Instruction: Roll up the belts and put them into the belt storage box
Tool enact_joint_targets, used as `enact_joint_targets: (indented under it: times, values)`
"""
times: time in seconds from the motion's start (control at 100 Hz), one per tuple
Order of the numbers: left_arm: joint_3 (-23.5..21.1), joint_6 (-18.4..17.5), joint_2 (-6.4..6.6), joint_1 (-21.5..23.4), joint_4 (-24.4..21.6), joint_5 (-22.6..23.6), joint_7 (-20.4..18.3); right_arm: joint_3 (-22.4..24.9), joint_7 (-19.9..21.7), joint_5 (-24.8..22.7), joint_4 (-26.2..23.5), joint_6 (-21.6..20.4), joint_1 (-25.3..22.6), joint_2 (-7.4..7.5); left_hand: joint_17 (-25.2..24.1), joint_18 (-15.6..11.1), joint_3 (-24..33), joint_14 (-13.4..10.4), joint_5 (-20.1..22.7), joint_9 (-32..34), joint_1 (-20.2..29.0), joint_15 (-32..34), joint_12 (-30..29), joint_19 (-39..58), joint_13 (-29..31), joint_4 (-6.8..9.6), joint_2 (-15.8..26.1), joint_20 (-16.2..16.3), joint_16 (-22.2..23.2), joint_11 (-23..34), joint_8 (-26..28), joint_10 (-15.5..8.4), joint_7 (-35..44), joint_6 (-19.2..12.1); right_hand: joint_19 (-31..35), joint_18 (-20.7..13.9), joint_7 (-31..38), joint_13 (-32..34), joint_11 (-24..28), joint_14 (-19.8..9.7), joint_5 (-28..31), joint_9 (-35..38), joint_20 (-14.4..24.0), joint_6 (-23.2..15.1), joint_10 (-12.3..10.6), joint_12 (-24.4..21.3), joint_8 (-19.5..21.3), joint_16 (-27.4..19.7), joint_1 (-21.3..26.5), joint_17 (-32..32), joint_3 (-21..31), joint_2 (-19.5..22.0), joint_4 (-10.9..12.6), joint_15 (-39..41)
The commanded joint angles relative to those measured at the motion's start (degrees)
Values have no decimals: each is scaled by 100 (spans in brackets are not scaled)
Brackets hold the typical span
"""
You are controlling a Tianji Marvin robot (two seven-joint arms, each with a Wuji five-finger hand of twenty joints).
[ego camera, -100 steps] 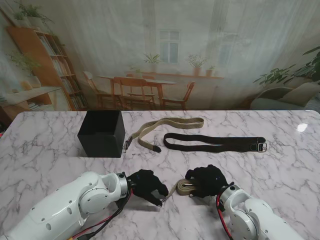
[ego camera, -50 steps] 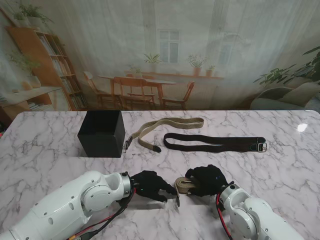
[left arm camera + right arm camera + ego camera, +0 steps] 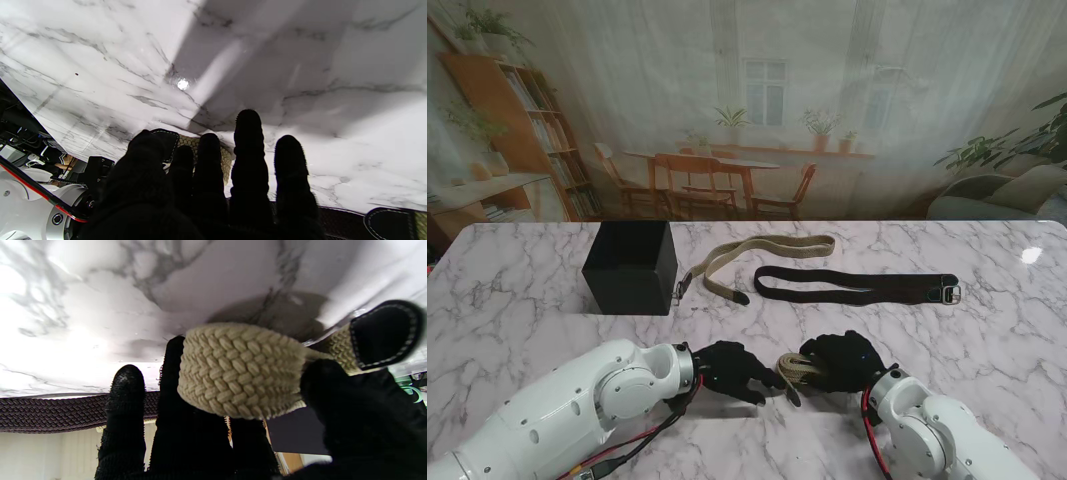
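Across the marble table (image 3: 517,290), well nearer to me than the black belt storage box (image 3: 630,266), both arms are reaching inward from the near corners so that the two gloved hands are meeting at the rolled beige belt (image 3: 794,368). Right of the box, two more belts are lying flat: a beige webbing belt (image 3: 757,253) just beside it and a black belt (image 3: 857,285) farther right. On the robot's left, the left hand (image 3: 730,370) is lying low with its palm toward the table, its fingers (image 3: 247,146) stretching nearly straight and close together, their tips pressing toward the roll's dark end tab (image 3: 165,141); whether they are gripping it I cannot tell. Opposite it, the right hand (image 3: 845,361) is curling over the roll, its fingers (image 3: 125,390) on one side and thumb on the other, clasping the coiled braid (image 3: 240,368), whose black tip (image 3: 383,333) is sticking out.
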Motion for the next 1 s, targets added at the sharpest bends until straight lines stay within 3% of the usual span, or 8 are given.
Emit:
enact_joint_targets:
  times: [0.0, 0.27, 0.37, 0.43, 0.6, 0.78, 0.89, 0.99]
  values:
    - [78, 75, 11, 53, 144, 69, -189, 22, 113, 108, 28, -50, -128, 7, -75, 105, -97, 388, -306, -196, 60, -1051, -33, -92, -315, 48, 188, 126, -648, -44, -122, 50, -227, 118, -122, 170, 50, -238, -155, 203, -119, -259, -77, -124, 122, -98, 46, -587, 26, -206, -41, 619, 303, -1116]
    - [83, 137, 21, 55, 105, 73, -247, 71, 267, 202, -34, 17, -235, 10, -73, 107, -122, 391, -347, -198, 59, -1043, -14, -95, -315, 53, 204, 131, -648, -51, -180, 115, -282, 215, -442, 202, -392, -923, -389, 272, -462, -1035, -21, 195, 290, -410, -101, -795, -710, -736, -1596, 1472, 223, -1497]
    - [93, 155, 24, 48, 93, 71, -268, 67, 355, 251, -73, 70, -265, 12, -65, 106, -125, 387, -352, -205, 67, -1040, -10, -91, -312, 55, 209, 134, -648, -57, -195, 112, -290, 227, -588, 268, -727, -1115, -529, 311, -687, -1273, 6, 409, 365, -524, -238, -849, -1050, -941, -2149, 1552, 257, -1609]
    - [103, 165, 25, 41, 92, 66, -275, 62, 456, 260, -133, 146, -294, 18, -65, 103, -125, 391, -342, -197, 70, -1037, -7, -89, -308, 55, 215, 136, -647, -56, -200, 132, -288, 237, -691, 333, -913, -1235, -636, 354, -852, -1415, 3, 533, 421, -583, -317, -889, -1324, -1079, -2305, 1353, 261, -1709]
    - [128, 206, 31, 25, 72, 60, -316, -68, 691, 75, -280, 437, -333, 56, -56, 94, -126, 390, -380, -216, 83, -1035, -5, -83, -312, 57, 234, 138, -646, -64, -221, 143, -308, 272, -1179, 464, -1677, -1690, -1170, 566, -1416, -1926, -9, 837, 568, -954, -606, -1326, -2403, -1402, -1564, 716, 196, -2576]
    - [156, 239, 35, 3, 64, 48, -345, -305, 866, -91, -388, 926, -324, 75, -54, 89, -134, 403, -390, -243, 90, -1033, -7, -76, -319, 54, 244, 141, -646, -73, -238, 155, -314, 298, -1880, 603, -2072, -2225, -1733, 900, -1781, -2410, -387, 913, 727, -1263, -641, -1919, -3046, -1725, -1010, 432, 127, -3479]
    - [157, 251, 36, 3, 57, 51, -353, -448, 910, -143, -441, 1205, -323, 74, -50, 88, -131, 398, -392, -245, 102, -1026, -6, -73, -312, 54, 251, 142, -644, -68, -246, 165, -315, 302, -2140, 693, -2176, -2358, -1840, 1038, -1841, -2476, -565, 926, 771, -1314, -593, -2094, -3095, -1823, -786, 226, 134, -3696]
    - [173, 269, 35, -6, 57, 37, -361, -586, 933, -232, -482, 1448, -309, 76, -50, 88, -130, 414, -392, -235, 106, -1022, -5, -71, -306, 53, 262, 143, -642, -64, -253, 179, -316, 316, -2248, 819, -2190, -2347, -1841, 1159, -1800, -2433, -650, 961, 795, -1316, -555, -2135, -2631, -1855, -645, -181, 179, -3726]
